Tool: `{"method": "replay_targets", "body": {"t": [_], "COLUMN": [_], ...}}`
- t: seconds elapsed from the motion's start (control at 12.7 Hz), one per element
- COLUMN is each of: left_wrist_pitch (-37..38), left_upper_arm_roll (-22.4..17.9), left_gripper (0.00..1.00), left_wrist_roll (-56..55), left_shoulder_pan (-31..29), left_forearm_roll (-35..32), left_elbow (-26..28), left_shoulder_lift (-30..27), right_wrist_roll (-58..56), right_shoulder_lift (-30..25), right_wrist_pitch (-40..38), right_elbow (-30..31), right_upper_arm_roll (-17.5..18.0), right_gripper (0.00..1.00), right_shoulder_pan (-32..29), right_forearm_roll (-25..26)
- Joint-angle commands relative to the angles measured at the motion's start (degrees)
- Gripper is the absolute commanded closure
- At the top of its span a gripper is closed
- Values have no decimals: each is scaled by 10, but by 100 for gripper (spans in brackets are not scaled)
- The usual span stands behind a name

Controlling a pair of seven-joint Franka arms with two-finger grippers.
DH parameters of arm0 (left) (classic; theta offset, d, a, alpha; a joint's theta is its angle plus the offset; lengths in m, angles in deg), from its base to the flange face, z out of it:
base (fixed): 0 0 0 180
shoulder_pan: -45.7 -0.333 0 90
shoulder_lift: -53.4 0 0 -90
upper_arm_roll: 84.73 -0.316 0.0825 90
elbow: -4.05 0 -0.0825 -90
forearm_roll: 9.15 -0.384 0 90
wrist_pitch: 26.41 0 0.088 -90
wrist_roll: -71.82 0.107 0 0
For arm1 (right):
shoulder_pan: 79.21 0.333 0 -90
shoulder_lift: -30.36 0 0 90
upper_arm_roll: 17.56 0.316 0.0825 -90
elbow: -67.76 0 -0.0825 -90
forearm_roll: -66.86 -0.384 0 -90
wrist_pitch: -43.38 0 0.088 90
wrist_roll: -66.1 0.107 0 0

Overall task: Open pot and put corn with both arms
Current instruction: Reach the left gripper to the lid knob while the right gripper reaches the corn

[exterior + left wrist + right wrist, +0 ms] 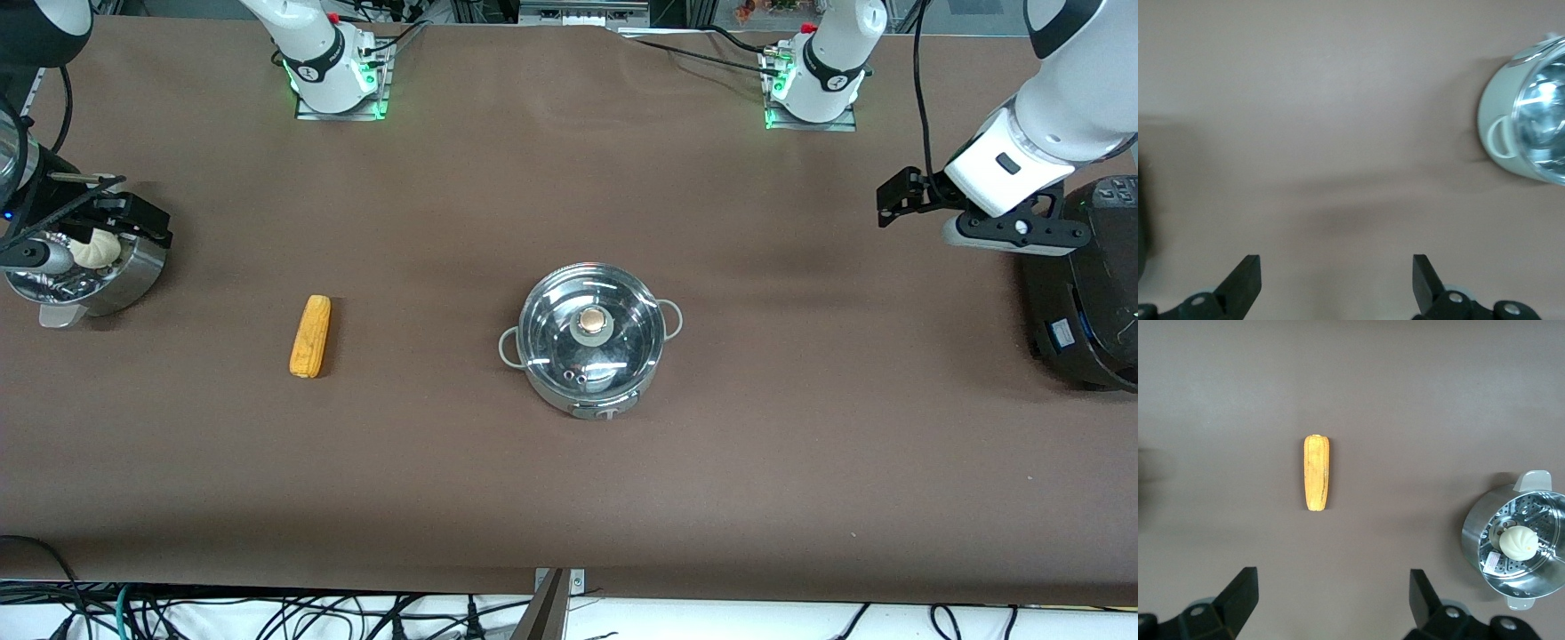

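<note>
The steel pot (591, 391) stands mid-table with its glass lid (622, 333) on, copper knob (592, 322) up. Part of the pot shows in the left wrist view (1531, 120). The corn (310, 336) lies on the cloth toward the right arm's end, apart from the pot; it also shows in the right wrist view (1316, 472). My right gripper (142, 209) is open and empty, up in the air by the steamer bowl; its own view (1333, 593) shows bare cloth between the fingers. My left gripper (893, 197) is open and empty, up beside the black cooker (1337, 277).
A perforated steel steamer bowl (133, 276) with a white bun (93, 251) stands at the right arm's end; both show in the right wrist view, bowl (1475, 540) and bun (1517, 542). A big black cooker (1085, 293) stands at the left arm's end. Brown cloth covers the table.
</note>
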Motion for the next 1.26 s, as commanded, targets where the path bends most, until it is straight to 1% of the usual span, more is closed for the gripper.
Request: {"method": "replay_targets", "body": {"t": [0.0, 0.32, 0.47, 0.55, 0.71, 0.95, 1.1, 1.18], "left_wrist_pitch": [16, 15, 8, -8, -65, -135, -212, -225], "left_upper_arm_roll": [0, 0, -1, -1, -1, -1, 0, 0], "left_gripper": [0, 0, 0, 0, 0, 0, 0, 0], "left_wrist_roll": [-18, -127, -141, -143, -142, -141, -133, -141], "left_shoulder_pan": [40, 135, 186, 205, 237, 263, 261, 268], "left_forearm_roll": [15, 16, 13, 10, 9, 9, 13, 12], "left_elbow": [-61, -168, -207, -224, -224, -224, -222, -219], "left_shoulder_lift": [48, 152, 203, 230, 261, 311, 342, 347], "right_wrist_roll": [-3, -2, 4, 5, 7, 7, 7, 7], "right_shoulder_lift": [28, 60, 84, 105, 144, 204, 229, 231], "right_wrist_pitch": [-3, 11, 38, 54, 98, 150, 212, 249], "right_elbow": [-17, -17, -16, -15, -13, -3, 31, 57], "right_upper_arm_roll": [6, 6, 7, 8, 9, 9, 9, 9], "right_gripper": [0, 0, 0, 0, 0, 0, 0, 0], "right_shoulder_pan": [-7, -6, -5, -3, 0, 1, 3, 3], "right_forearm_roll": [11, 7, 4, 3, 4, 3, 4, 3]}}
